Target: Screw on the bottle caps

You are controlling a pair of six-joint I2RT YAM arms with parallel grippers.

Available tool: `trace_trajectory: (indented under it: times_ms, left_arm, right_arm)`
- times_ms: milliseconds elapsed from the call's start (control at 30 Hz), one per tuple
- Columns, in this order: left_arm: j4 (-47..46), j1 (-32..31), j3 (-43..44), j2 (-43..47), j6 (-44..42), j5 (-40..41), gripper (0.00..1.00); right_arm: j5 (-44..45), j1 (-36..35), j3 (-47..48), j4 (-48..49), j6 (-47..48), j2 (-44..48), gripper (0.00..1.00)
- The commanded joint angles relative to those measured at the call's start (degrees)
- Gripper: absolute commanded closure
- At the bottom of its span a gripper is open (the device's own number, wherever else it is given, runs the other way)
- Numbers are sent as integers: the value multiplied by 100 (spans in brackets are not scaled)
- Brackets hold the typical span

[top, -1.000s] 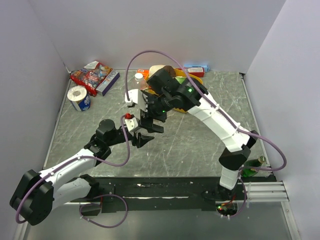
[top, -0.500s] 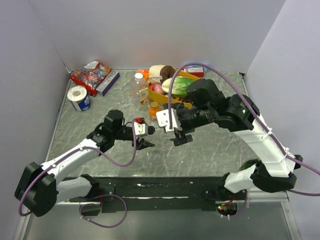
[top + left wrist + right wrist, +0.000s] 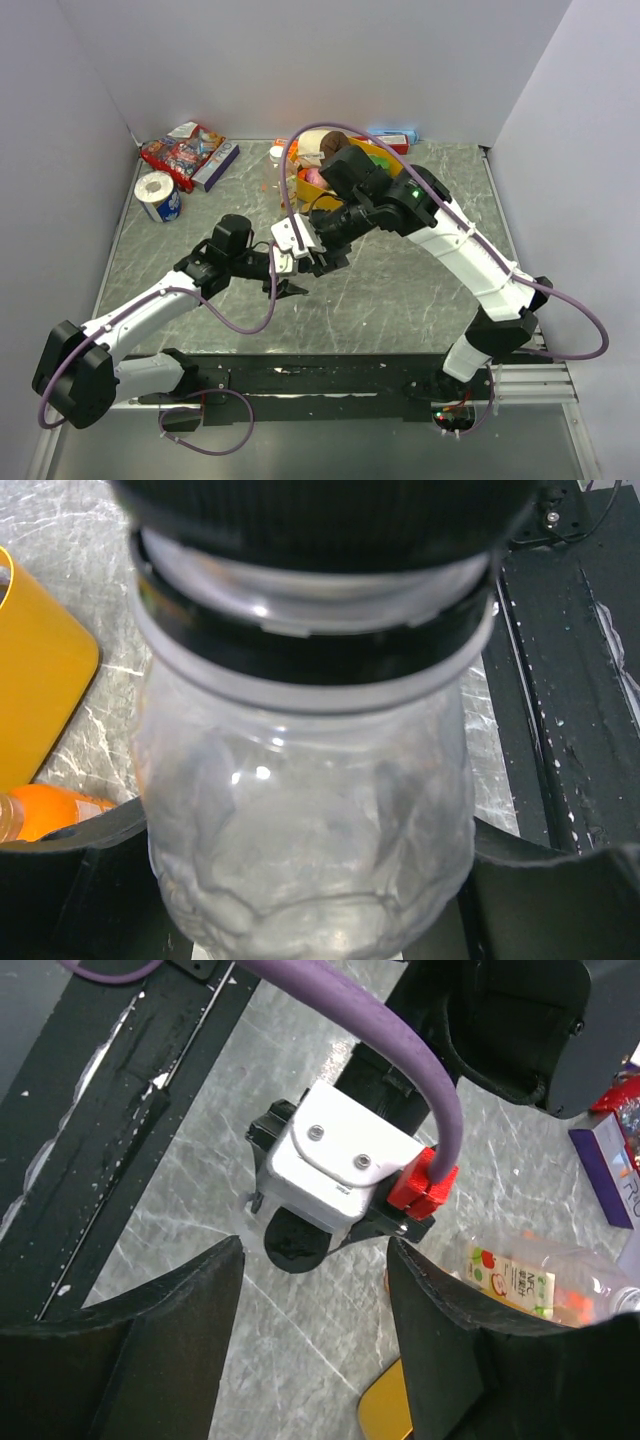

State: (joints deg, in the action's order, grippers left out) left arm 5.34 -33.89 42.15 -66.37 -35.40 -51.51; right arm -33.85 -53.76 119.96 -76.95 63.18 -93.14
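Note:
My left gripper (image 3: 310, 920) is shut on a clear greyish bottle (image 3: 300, 820) that fills the left wrist view. A black cap (image 3: 320, 520) sits on the bottle's neck. In the top view the left gripper (image 3: 292, 278) is at the table's middle, with my right gripper (image 3: 318, 262) right beside and above it. The right gripper (image 3: 315, 1245) is open with nothing between its fingers, and hangs over the left wrist's white camera box (image 3: 335, 1165) and the black cap (image 3: 297, 1245). A label-marked clear bottle (image 3: 525, 1275) lies to the right. That bottle has a white cap (image 3: 277, 153).
An orange bottle (image 3: 50, 810) and a yellow container (image 3: 35, 690) lie just left of the held bottle. At the back stand a yellow basket of food (image 3: 385, 155), snack bags (image 3: 185, 150) and a tape roll (image 3: 158, 195). A black rail (image 3: 350, 375) runs along the near edge.
The right arm swung out to the right, then came back over the left gripper, and its jaws narrowed. The left gripper stayed shut on the bottle and moved only slightly.

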Motion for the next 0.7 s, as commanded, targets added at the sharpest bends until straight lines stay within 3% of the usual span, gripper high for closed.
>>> trace_trajectory:
  times_ms: [0, 433, 667]
  left_arm:
    - [-332, -4, 153, 177, 68, -97, 99]
    - [-912, -4, -32, 309, 551, -17, 99]
    - [-1061, -4, -14, 291, 692, 35, 99]
  right_arm:
    - [-166, -47, 282, -620, 11, -11, 35]
    - [71, -47, 325, -690, -464, -309, 40]
    - [159, -47, 449, -664, -543, -424, 49]
